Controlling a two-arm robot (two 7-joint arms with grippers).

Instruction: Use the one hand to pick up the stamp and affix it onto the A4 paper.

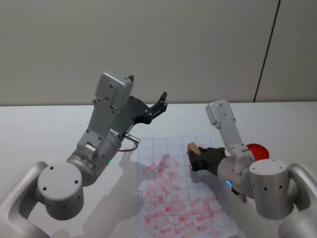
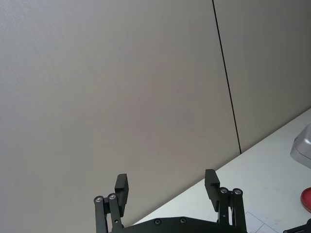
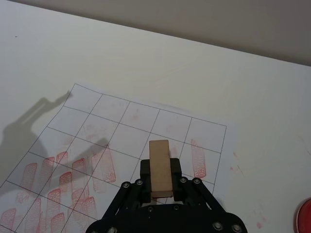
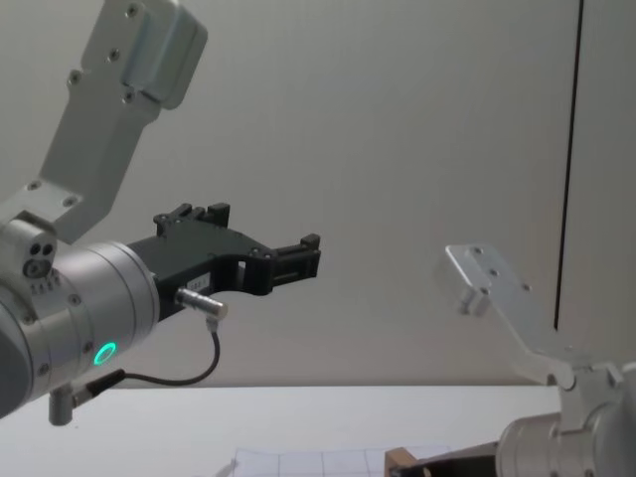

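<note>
Leaning over the A4 paper's (image 1: 159,147) far right part, the right hand (image 1: 195,154) clamps the stamp (image 3: 160,162); its printing face is hidden. Left hand (image 2: 166,188) hangs raised, fingers (image 2: 122,186) apart.

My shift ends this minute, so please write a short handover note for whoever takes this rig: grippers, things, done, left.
Right gripper, slim and black: shut on the small tan wooden stamp, held low over the far right cells of the white gridded A4 paper; contact cannot be told.
Left gripper: open, raised, idle.
Flat red round disc: right of the paper.
Done: stamp picked up, brought over paper, which bears many red prints.
To do: press it down, lift off.
</note>
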